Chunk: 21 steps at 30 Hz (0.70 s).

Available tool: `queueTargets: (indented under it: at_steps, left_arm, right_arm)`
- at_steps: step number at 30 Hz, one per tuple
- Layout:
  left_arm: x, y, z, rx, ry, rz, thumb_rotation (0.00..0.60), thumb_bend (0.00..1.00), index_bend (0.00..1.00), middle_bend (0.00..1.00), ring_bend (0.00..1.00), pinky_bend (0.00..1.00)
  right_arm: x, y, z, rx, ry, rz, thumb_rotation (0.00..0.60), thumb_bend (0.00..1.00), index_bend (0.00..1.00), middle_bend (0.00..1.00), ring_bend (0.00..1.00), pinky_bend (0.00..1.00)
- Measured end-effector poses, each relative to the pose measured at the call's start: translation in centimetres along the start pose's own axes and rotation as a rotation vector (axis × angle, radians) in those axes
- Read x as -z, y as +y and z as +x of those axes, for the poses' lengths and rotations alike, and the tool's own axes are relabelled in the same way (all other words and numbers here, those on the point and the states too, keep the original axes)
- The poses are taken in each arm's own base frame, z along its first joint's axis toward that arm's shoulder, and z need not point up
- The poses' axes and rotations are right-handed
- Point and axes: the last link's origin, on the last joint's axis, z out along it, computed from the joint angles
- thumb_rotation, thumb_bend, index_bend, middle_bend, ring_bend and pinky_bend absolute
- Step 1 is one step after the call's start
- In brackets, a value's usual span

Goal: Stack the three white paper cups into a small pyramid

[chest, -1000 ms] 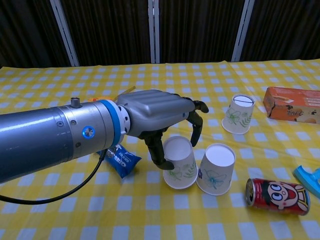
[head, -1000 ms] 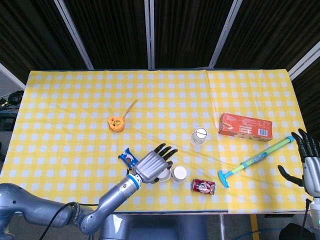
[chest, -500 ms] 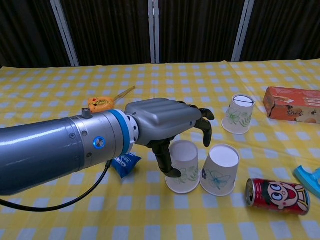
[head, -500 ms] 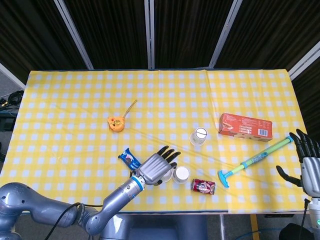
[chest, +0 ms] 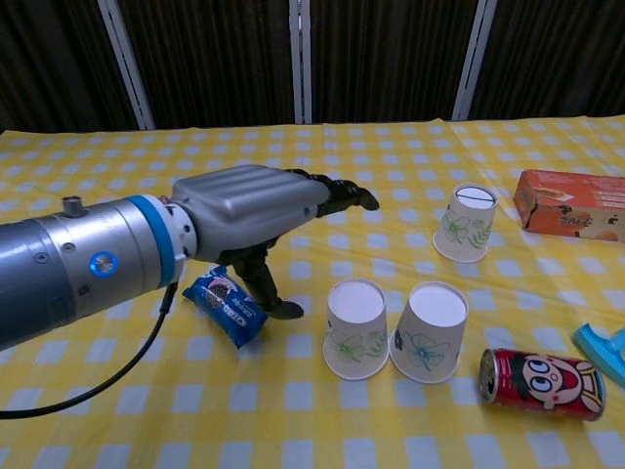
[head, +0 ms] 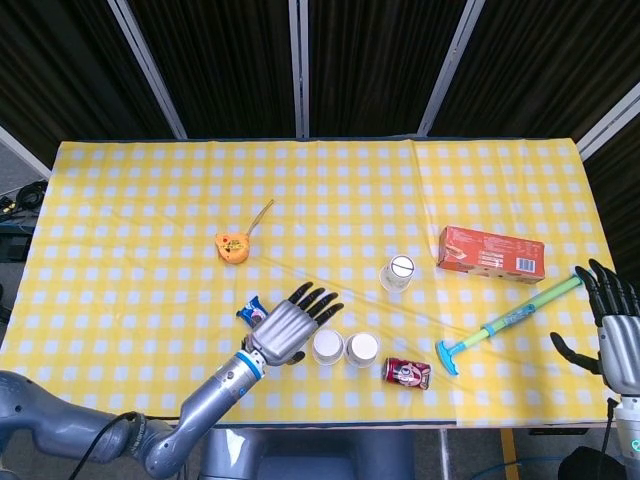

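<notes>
In the lower left of the head view, the left robot hand [head: 291, 326] hovers over the worktop [head: 140, 210] with its fingers spread wide and straight, holding nothing. A blue snack packet [chest: 224, 304] lies under it; the packet carries white letters, but I cannot read them surely. Further up and left lies an orange tape measure [head: 232, 246].

Just right of the left robot hand, two white paper cups stand upside down, side by side and almost touching: the left cup [chest: 355, 327] and the middle cup [chest: 427, 329]. The left cup has a green leaf print, the middle cup a blue flower print. The hand is beside the left cup and does not touch it. The third cup [chest: 464, 223] stands apart, up and to the right, also upside down.

Right of the pair lies a red can [chest: 540, 383] on its side with a cartoon face. An orange box [head: 490, 253] lies near the third cup; its print is too small to read. A green and blue stick tool [head: 510, 321] lies lower right. At the right edge, the right robot hand [head: 612, 328] is open with fingers apart.
</notes>
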Motion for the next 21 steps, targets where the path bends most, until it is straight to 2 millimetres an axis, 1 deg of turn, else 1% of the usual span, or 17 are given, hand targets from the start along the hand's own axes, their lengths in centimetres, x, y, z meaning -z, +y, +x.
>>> queueTargets:
  at_steps: [2,5,8,9,11,12,14,15,18,21]
  left_arm:
    - [1.2,-1.4,0.4,-0.002,0.039,0.034,0.600,0.23,0.04,0.00,0.00,0.00]
    - [4.0,-4.1,1.1,-0.002,0.112,0.106,0.600,0.23,0.03,0.00,0.00,0.00]
    - [7.6,-7.0,1.5,0.006,0.180,0.188,0.600,0.23,0.03,0.00,0.00,0.00]
    - [9.2,-8.2,1.7,0.011,0.204,0.222,0.600,0.23,0.02,0.00,0.00,0.00]
    - [11.7,-9.8,1.8,0.019,0.235,0.270,0.600,0.22,0.00,0.00,0.00,0.00]
    - [13.4,-10.8,1.9,0.024,0.252,0.301,0.600,0.22,0.00,0.00,0.00,0.00]
    - [15.8,-12.0,1.9,0.037,0.264,0.346,0.600,0.22,0.00,0.00,0.00,0.00]
    - [17.3,-12.7,1.8,0.045,0.265,0.377,0.600,0.22,0.00,0.00,0.00,0.00]
    - [20.4,-13.9,1.8,0.055,0.280,0.434,0.600,0.22,0.00,0.00,0.00,0.00]
    - [22.8,-14.8,1.8,0.059,0.305,0.474,0.600,0.22,0.00,0.00,0.00,0.00]
  right_arm:
    - [0.0,-0.1,-0.1,0.008,-0.003,0.002,0.600,0.13,0.00,0.00,0.00,0.00]
    - [0.0,-0.3,-0.4,0.025,-0.011,0.010,0.600,0.13,0.00,0.00,0.00,0.00]
    - [0.0,-0.8,-0.9,0.041,-0.024,0.023,0.600,0.13,0.01,0.00,0.00,0.00]
    - [-0.1,-1.0,-1.1,0.044,-0.028,0.027,0.600,0.13,0.01,0.00,0.00,0.00]
    - [-0.4,-1.6,-1.5,0.045,-0.042,0.041,0.600,0.13,0.01,0.00,0.00,0.00]
    - [-0.6,-1.9,-1.6,0.045,-0.048,0.049,0.600,0.13,0.02,0.00,0.00,0.00]
    - [-1.2,-2.6,-1.9,0.053,-0.057,0.067,0.600,0.13,0.04,0.00,0.00,0.00]
    - [-1.5,-2.9,-2.0,0.060,-0.061,0.073,0.600,0.13,0.05,0.00,0.00,0.00]
    - [-2.9,-4.3,-2.5,0.073,-0.079,0.103,0.600,0.13,0.09,0.00,0.00,0.00]
    - [-4.4,-6.3,-3.2,0.062,-0.116,0.140,0.600,0.13,0.13,0.00,0.00,0.00]
